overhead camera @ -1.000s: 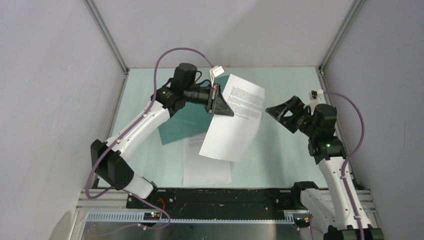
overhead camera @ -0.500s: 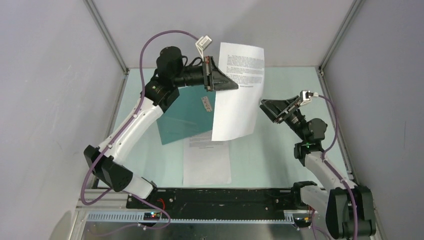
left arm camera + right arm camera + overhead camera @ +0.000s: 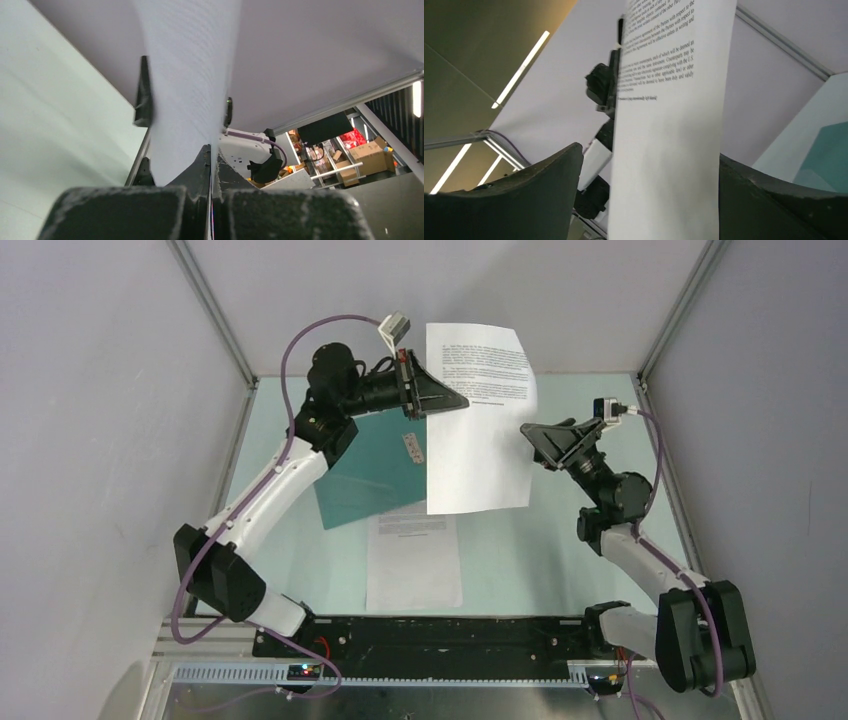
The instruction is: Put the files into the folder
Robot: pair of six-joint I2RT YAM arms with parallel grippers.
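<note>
My left gripper point(image 3: 447, 402) is shut on the left edge of one white printed file point(image 3: 478, 430) and holds it upright in the air above the table. In the left wrist view the sheet point(image 3: 190, 75) runs out from between my shut fingers point(image 3: 200, 165). My right gripper point(image 3: 541, 437) is open at the sheet's right edge. In the right wrist view the sheet point(image 3: 669, 150) hangs between its spread fingers point(image 3: 534, 195) without touching them. The teal folder point(image 3: 365, 475) lies open on the table under the left arm, its metal clip point(image 3: 411, 447) showing. The second file point(image 3: 413, 560) lies flat in front of the folder.
The pale green table point(image 3: 560, 560) is enclosed by grey walls with metal frame rails point(image 3: 215, 315). A black base rail point(image 3: 430, 635) runs along the near edge. A purple cable point(image 3: 300, 335) loops above the left arm.
My left gripper has lifted the sheet higher and farther back, and it now hangs upright. My right gripper has risen and swung left until its open jaws straddle the sheet's right edge.
</note>
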